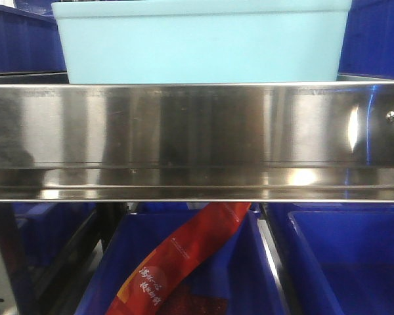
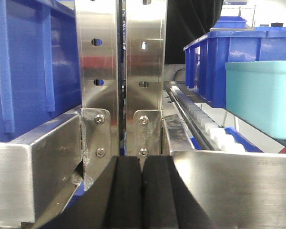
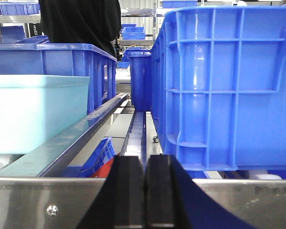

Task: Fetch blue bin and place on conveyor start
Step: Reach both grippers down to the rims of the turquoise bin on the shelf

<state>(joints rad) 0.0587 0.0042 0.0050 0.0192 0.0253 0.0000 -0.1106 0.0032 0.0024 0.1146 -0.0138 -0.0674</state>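
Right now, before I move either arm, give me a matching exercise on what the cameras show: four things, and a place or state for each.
Things:
1. pale bin
2. rail
3. red packet
4. left claw

Places or states:
A. in the dark blue bin below the rail
B. shut, holding nothing
C. on the shelf, just above the rail
D. shiny steel, spanning the front view

Pairs: 1-C, 2-D, 3-A, 4-B

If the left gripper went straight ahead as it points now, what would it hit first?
Probably the steel shelf uprights right ahead of the left gripper, not the blue bin off to the side.
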